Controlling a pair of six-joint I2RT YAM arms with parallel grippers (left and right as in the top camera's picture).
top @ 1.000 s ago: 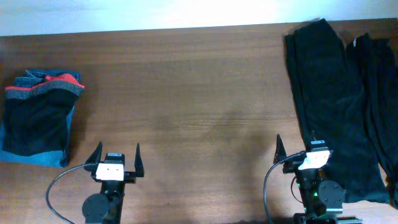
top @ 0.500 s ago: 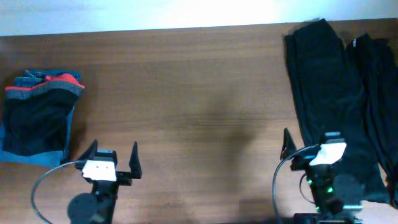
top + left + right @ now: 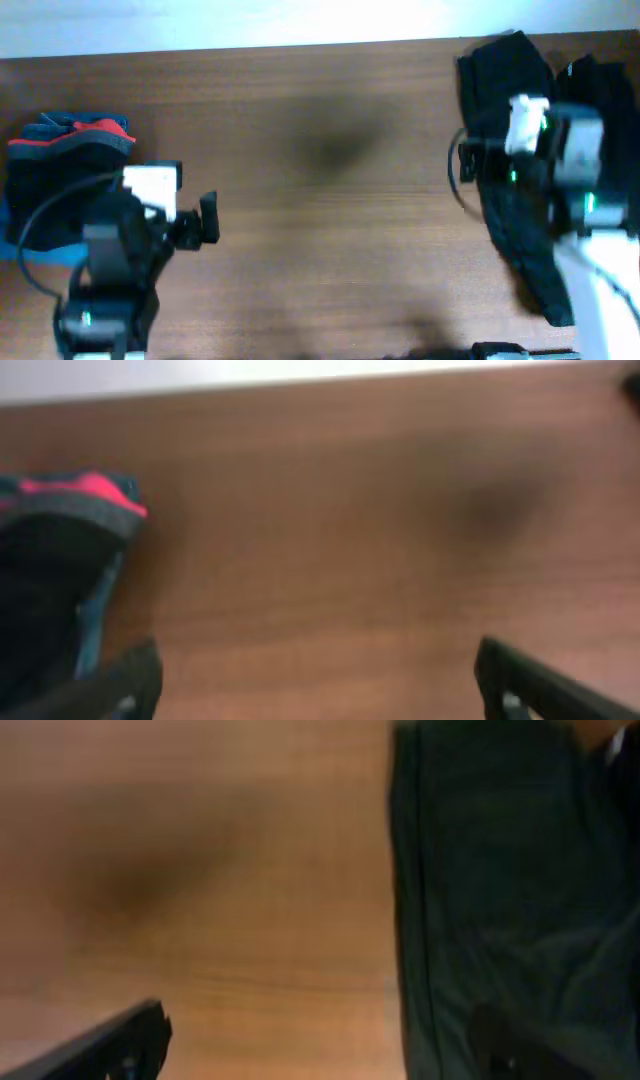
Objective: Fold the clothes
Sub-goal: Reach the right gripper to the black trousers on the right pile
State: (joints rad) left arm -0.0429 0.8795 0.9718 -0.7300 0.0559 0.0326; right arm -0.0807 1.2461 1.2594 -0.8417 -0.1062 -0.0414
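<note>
Step in hand: the approach, before any grasp. No fold has been started on the garment now being addressed.

- Black trousers [image 3: 500,70] are lying flat and lengthwise at the 3 o'clock side of the tabletop [image 3: 320,150], running from 12 towards 6. A second black garment [image 3: 622,70] appears to be lying just beside them at the far edge.
- A folded stack of dark clothes with red and blue edging [image 3: 50,180] is sitting at 9 o'clock, apparently finished.
- The right pincer [image 3: 315,1045] is hanging spread wide and gripping nothing, with the trousers under its 3 o'clock finger.
- The left pincer [image 3: 320,690] is likewise gaping and empty, hovering over bare wood with the stack at its 9 o'clock.
- The overhead view is motion-blurred, so exact arm heights are unclear.

Next move, as I judge it: the right arm needs to be descending onto a trouser end and pinching one layer cleanly. The left arm needs to be crossing towards 3 o'clock to take the other corner.
</note>
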